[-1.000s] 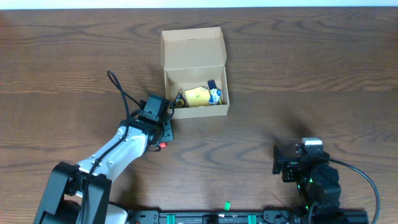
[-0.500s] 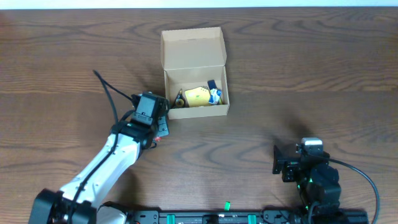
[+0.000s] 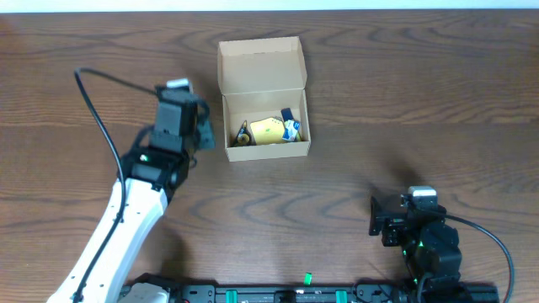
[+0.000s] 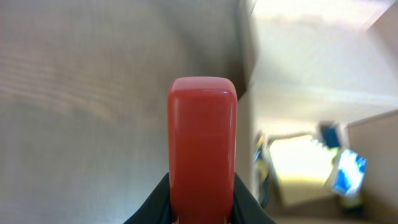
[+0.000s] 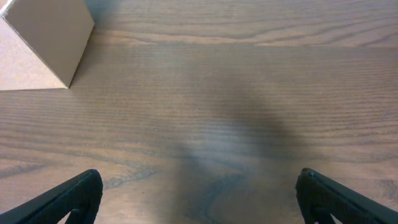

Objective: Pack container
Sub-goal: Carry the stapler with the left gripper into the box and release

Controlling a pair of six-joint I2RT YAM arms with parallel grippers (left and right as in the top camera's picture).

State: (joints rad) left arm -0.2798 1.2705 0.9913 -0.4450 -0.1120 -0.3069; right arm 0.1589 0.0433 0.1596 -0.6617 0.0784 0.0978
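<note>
Seen from above, the small tan-brown cardboard box [image 3: 261,67] sits open at the far middle of the brown wooden table [image 3: 421,93], with the left gripper [image 3: 202,135] just left of it; the left wrist view shows its fingers pinching a red rounded block [image 4: 202,143], and the right wrist view shows the right gripper [image 5: 199,193] with fingers spread wide.

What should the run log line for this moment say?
left end effector: holds red item, beside container | right end effector: open, empty | container: lid open, items inside | step: red item not yet packed
</note>
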